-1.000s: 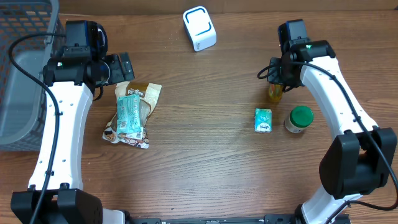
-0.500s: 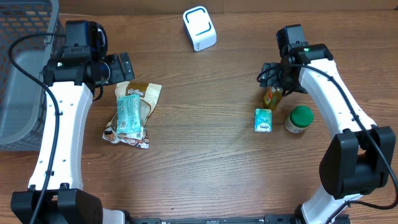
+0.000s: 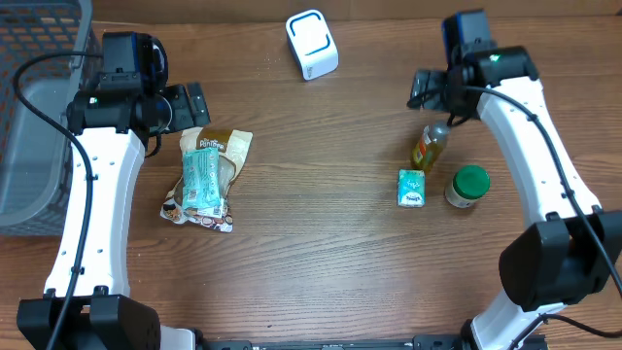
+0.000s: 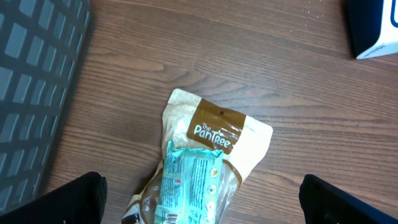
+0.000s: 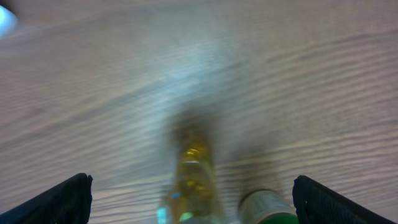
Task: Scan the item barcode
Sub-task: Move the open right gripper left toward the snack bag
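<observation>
Overhead view: we see the white barcode scanner (image 3: 311, 44) at the far middle of the wooden surface (image 3: 311, 262). The yellow bottle (image 3: 431, 148) is well to its right, slanted, with its cap pointing toward the right jaws, which hang apart from it. A small green box (image 3: 412, 188) and a green-lidded jar (image 3: 468, 185) stand just beside the bottle. On the left a teal packet (image 3: 202, 180) lies on a beige snack bag (image 3: 228, 146), near a grey basket (image 3: 34, 117). Left wrist view: we see the left jaws spread wide and holding nothing, with the bag and packet between and beyond them (the bag reads "The PanTree"); the basket is at the left and a corner of the scanner at the top right. Right wrist view: though the picture is blurred, we make out the right jaws wide apart and empty, the bottle beyond them, and the jar's lid just to the bottle's right.
</observation>
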Robot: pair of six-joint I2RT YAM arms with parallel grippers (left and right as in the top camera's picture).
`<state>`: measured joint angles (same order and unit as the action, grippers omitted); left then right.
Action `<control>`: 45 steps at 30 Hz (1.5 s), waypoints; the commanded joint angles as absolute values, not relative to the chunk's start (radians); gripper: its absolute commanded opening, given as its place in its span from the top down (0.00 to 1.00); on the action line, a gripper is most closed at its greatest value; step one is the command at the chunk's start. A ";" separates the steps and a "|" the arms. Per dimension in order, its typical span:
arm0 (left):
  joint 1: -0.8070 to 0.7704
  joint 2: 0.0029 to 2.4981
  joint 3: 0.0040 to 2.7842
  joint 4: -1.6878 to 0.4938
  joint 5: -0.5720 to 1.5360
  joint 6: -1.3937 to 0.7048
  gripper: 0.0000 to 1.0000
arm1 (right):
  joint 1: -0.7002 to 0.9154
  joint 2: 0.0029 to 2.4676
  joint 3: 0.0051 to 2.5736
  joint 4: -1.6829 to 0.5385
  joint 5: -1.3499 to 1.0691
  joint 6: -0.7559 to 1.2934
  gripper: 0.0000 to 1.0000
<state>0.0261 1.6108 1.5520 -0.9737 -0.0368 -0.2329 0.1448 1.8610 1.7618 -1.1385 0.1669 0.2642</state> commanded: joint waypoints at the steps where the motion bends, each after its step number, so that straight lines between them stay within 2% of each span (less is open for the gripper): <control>1: 0.019 1.614 1.573 -0.973 -0.033 -0.239 0.00 | 0.162 1.840 1.854 -1.142 -0.089 0.262 0.09; 4: 0.019 1.614 1.573 -0.973 -0.033 -0.239 0.00 | 0.193 1.843 1.853 -1.125 -0.234 0.274 0.20; 9: 0.019 1.614 1.573 -0.973 -0.033 -0.239 0.01 | 0.299 1.848 1.852 -1.107 -0.256 0.319 0.23; 11: 0.019 1.614 1.573 -0.973 -0.033 -0.239 0.00 | 0.363 1.857 1.852 -1.092 -0.256 0.319 0.26; 14: 0.019 1.614 1.573 -0.973 -0.033 -0.239 0.01 | 0.437 1.876 1.851 -1.066 -0.255 0.342 0.36; 21: 0.019 1.614 1.573 -0.973 -0.033 -0.239 0.00 | 0.588 1.971 1.833 -0.966 -0.257 0.461 0.43; 31: 0.019 1.614 1.573 -0.973 -0.033 -0.239 0.01 | 0.780 2.149 1.823 -0.814 -0.256 0.441 0.42; 41: 0.019 1.614 1.573 -0.973 -0.033 -0.239 0.01 | 0.820 2.168 1.820 -0.741 -0.256 0.439 0.41; 45: 0.019 1.614 1.573 -0.973 -0.033 -0.239 0.00 | 0.820 2.168 1.820 -0.729 -0.257 0.439 0.32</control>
<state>0.0261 1.6108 1.5520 -0.9733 -0.0368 -0.2329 0.8238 2.1708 1.8252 -0.7376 -0.2573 0.4416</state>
